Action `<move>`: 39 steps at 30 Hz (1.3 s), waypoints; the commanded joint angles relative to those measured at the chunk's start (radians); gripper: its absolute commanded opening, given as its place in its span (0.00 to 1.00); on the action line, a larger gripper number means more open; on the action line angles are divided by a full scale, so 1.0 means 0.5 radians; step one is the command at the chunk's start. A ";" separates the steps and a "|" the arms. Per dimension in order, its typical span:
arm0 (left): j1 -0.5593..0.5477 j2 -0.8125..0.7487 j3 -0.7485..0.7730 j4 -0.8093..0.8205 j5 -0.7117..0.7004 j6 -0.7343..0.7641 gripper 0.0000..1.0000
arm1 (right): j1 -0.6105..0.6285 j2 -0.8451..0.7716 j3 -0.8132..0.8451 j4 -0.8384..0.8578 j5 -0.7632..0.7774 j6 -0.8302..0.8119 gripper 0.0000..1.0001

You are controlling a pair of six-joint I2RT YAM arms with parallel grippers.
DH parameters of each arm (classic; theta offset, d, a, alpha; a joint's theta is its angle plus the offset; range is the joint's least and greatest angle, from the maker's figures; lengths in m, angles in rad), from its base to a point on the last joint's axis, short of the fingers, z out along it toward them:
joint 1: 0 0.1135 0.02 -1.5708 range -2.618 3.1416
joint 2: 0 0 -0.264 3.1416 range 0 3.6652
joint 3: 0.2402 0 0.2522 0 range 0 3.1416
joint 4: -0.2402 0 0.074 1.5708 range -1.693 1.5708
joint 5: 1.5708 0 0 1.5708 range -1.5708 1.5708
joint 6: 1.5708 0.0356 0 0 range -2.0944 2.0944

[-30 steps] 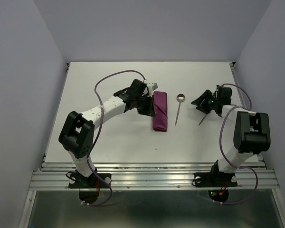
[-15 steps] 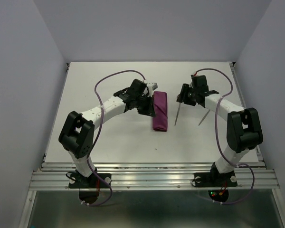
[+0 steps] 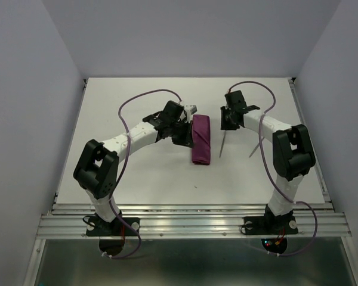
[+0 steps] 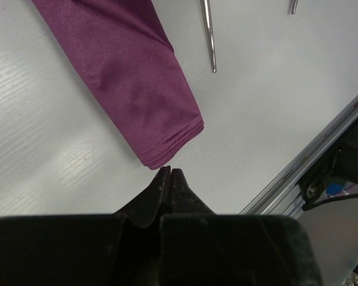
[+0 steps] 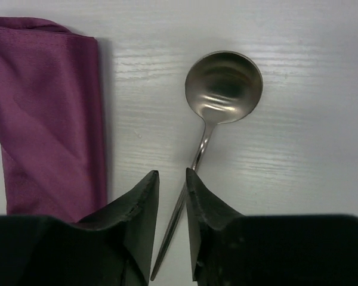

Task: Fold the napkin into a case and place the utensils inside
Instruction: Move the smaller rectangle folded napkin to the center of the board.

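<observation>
Right pincer, swung in from the right of the frame, is narrowed above the handle of the spoon, not yet shut, passing on towards the napkin.

Table: white, matte, evenly lit.
Walls: pale lavender-grey, closing in on three sides.
Rail: ribbed aluminium, near edge.

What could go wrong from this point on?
The right gripper is passing low over the thin handle of the spoon, which lies flat: the grip may slip or skid it. The folded napkin lies close beside and could get nudged. The left gripper is shut at the napkin's end, seemingly not holding it open.
</observation>
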 commanded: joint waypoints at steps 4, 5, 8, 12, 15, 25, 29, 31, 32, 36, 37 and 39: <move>0.016 -0.126 -0.071 0.042 -0.019 -0.015 0.00 | 0.011 0.214 0.214 -0.007 -0.144 -0.088 0.24; 0.019 -0.126 -0.074 0.042 -0.022 -0.015 0.00 | 0.011 0.248 0.226 -0.016 -0.120 -0.082 0.24; 0.025 -0.123 -0.065 0.042 -0.031 -0.037 0.00 | 0.011 0.338 0.242 -0.053 0.061 -0.060 0.24; 0.046 -0.043 0.057 0.009 -0.046 -0.040 0.00 | -0.103 0.323 0.165 -0.065 0.168 0.096 0.22; 0.089 0.034 0.158 -0.031 -0.074 -0.070 0.00 | -0.149 0.255 0.104 -0.074 0.135 0.151 0.21; 0.362 -0.156 0.076 -0.007 -0.258 -0.251 0.00 | 0.151 0.571 0.554 -0.163 -0.077 0.118 0.21; 0.509 -0.364 -0.065 0.006 -0.335 -0.328 0.00 | 0.317 0.794 0.900 -0.240 -0.123 0.118 0.21; 0.568 -0.487 -0.148 0.006 -0.366 -0.353 0.00 | 0.397 0.874 1.048 -0.295 -0.160 0.087 0.21; 0.598 -0.527 -0.169 0.006 -0.381 -0.356 0.00 | 0.485 0.942 1.115 -0.311 -0.166 0.069 0.21; 0.712 -0.674 -0.246 -0.007 -0.406 -0.325 0.00 | 0.673 1.007 1.346 -0.348 -0.230 -0.103 0.21; 0.721 -0.684 -0.249 -0.016 -0.415 -0.319 0.00 | 0.692 0.998 1.346 -0.347 -0.203 -0.115 0.21; 0.734 -0.693 -0.252 -0.034 -0.418 -0.304 0.00 | 0.692 0.943 1.309 -0.335 -0.023 -0.058 0.21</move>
